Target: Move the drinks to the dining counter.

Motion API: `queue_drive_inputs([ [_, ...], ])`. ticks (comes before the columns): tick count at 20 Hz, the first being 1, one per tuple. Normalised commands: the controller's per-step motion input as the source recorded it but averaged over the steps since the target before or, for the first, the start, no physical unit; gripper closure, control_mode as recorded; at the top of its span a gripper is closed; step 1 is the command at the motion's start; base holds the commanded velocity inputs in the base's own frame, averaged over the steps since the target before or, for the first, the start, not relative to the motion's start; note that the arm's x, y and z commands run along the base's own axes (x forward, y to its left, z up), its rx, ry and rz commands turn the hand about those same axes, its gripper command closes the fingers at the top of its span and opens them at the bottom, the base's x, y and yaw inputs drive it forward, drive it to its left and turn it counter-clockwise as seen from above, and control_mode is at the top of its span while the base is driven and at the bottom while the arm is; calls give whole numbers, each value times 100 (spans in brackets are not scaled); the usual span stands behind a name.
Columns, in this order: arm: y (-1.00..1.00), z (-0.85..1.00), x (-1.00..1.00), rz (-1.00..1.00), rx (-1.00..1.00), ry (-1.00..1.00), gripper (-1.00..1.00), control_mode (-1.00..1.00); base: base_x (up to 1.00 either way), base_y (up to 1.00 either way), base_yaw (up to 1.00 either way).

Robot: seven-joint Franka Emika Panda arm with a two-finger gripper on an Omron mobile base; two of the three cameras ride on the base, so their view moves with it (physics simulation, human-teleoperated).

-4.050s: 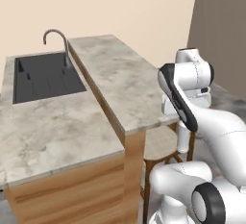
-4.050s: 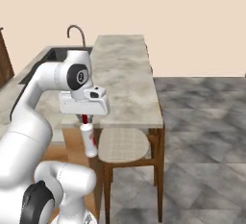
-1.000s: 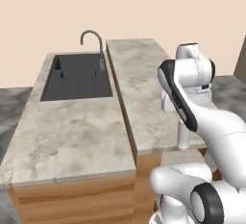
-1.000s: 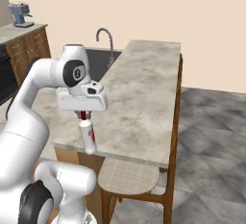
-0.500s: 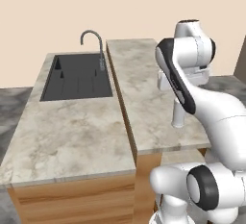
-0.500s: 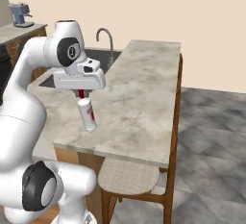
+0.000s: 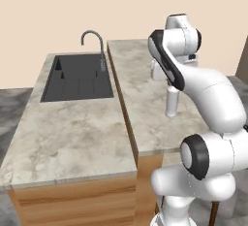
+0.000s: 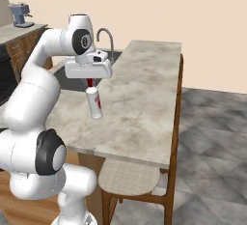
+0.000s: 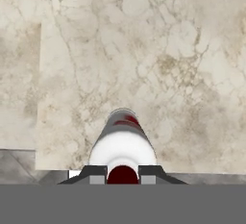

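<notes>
My gripper (image 8: 89,82) is shut on the red cap of a small white bottle (image 8: 94,103), one of the drinks. The bottle hangs slightly tilted, low over the beige marble dining counter (image 8: 144,98); I cannot tell whether its base touches the slab. In the left base view the bottle (image 7: 172,101) stands out below my forearm, over the dining counter (image 7: 140,94). The hand view looks straight down the bottle (image 9: 122,141), with the gripper (image 9: 122,172) clamped at its cap and the counter (image 9: 144,50) beneath.
A dark sink (image 7: 77,77) with a curved faucet (image 7: 94,40) sits in the lower worktop left of the raised counter. A wicker-seat stool (image 8: 128,175) is tucked under the counter's near right edge. A coffee machine (image 8: 20,14) stands at the far left.
The base drove along the counter earlier, shifting both base views. Over the last second the arm has reached forward, carrying the bottle farther over the dining counter.
</notes>
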Motion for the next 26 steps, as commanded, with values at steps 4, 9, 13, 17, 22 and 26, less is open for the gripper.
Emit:
queue_drive_inputs([
  [4,0,-22,32,0,2,0,100,-100,0,0,0],
  [9,0,-30,28,0,12,0,100,-100,0,0,0],
  [13,0,-39,26,0,5,0,100,-100,0,0,0],
  [17,3,-43,23,0,1,0,100,-100,0,0,0],
  [22,16,-40,14,0,0,0,100,-100,0,0,0],
  [26,14,-34,2,0,0,0,100,-100,0,0,0],
])
